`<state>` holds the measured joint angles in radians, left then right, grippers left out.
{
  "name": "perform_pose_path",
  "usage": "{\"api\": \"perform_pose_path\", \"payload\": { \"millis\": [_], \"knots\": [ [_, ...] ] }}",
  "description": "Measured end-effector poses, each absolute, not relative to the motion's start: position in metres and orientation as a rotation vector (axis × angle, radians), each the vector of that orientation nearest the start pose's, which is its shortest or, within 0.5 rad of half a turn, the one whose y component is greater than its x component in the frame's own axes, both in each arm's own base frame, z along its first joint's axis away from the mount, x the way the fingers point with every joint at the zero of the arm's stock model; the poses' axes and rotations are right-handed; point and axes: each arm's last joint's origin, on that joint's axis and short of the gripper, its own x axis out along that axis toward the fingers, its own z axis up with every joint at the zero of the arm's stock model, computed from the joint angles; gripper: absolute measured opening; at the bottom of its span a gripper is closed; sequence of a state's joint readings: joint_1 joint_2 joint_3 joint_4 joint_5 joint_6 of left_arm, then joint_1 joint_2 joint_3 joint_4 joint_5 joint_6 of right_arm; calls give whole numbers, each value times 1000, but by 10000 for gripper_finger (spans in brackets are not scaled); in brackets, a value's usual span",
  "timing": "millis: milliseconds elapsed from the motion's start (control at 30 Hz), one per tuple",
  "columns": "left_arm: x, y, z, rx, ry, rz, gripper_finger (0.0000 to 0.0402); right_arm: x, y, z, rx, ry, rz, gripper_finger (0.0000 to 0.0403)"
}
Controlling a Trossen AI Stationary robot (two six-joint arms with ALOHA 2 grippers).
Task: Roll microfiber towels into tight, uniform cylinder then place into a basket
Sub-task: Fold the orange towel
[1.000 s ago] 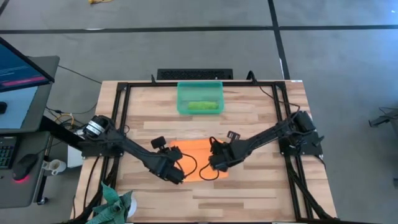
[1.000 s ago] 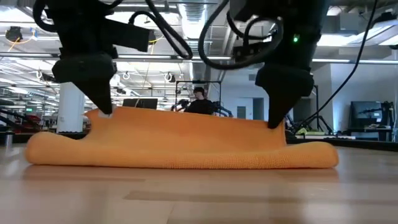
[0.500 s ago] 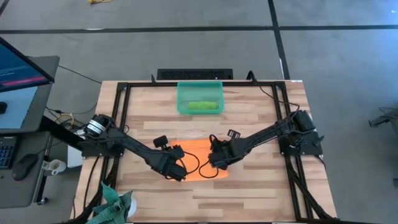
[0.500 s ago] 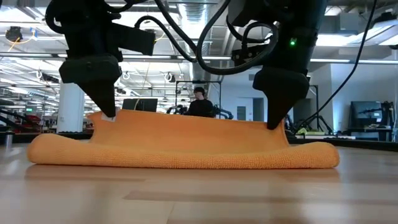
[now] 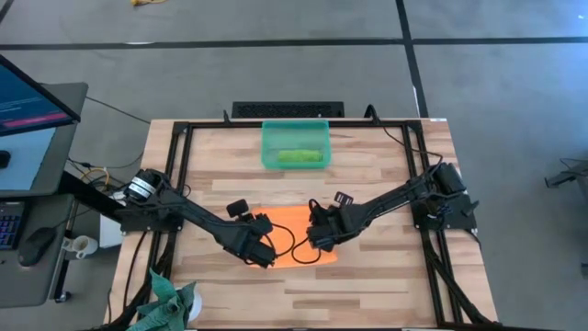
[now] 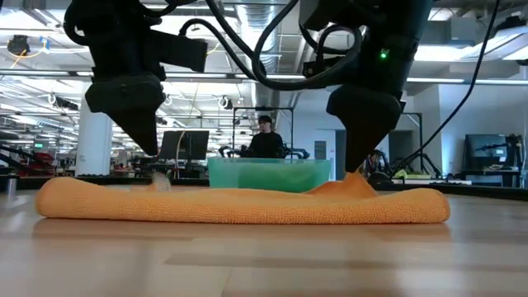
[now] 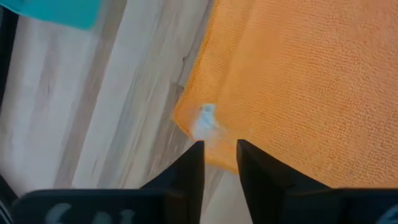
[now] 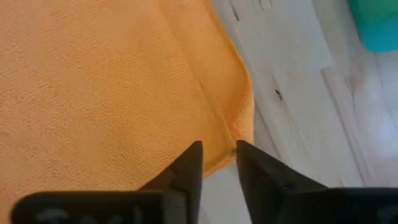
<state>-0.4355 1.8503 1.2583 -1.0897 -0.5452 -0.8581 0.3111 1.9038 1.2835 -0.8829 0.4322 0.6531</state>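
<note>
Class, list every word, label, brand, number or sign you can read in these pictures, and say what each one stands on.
None can be read.
Monitor beside the table: lines of text on screen, too small to read.
Orange towel: a small white tag at its corner, blurred.
Basket and both arms: no text visible.

Beside your table (image 5: 367, 175), a monitor (image 5: 32, 97) glows, something green sits by the table's corner, a person (image 6: 266, 140) sits behind.
</note>
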Motion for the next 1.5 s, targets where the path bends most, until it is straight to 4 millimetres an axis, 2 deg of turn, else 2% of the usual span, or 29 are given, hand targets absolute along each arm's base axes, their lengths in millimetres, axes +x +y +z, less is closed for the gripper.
{"api": "perform_pose_path", "payload": {
  "millis": [167, 300, 367, 500, 600, 700, 867, 1067, 1133, 1400, 1500],
  "knots": [
    [296, -121, 179, 105, 1270, 668, 113, 331, 91, 167, -24, 1297, -556, 170],
    [296, -121, 178, 107, 1281, 649, 118, 324, 89, 178, -60, 1372, -601, 189],
    [298, -122, 178, 96, 1272, 643, 118, 316, 88, 188, -110, 1407, -638, 192],
    [303, -125, 178, 79, 1234, 606, 114, 298, 92, 213, -203, 1365, -693, 192],
    [308, -127, 178, 79, 1201, 557, 109, 282, 100, 232, -203, 1303, -649, 187],
    [314, -130, 178, 79, 1159, 508, 104, 266, 111, 241, -155, 1200, -575, 180],
    [330, -130, 181, 67, 1065, 422, 96, 239, 121, 236, -78, 1060, -467, 174],
    [353, -115, 186, 5, 968, 321, 91, 213, 121, 224, -95, 872, -460, 173],
    [359, -109, 188, -27, 954, 291, 90, 205, 119, 224, -88, 859, -454, 172],
    [380, -86, 188, -100, 856, 264, 90, 198, 127, 232, -21, 793, -406, 171],
    [390, -84, 171, -123, 867, 221, 90, 200, 130, 231, -39, 784, -381, 171]
  ]
}}
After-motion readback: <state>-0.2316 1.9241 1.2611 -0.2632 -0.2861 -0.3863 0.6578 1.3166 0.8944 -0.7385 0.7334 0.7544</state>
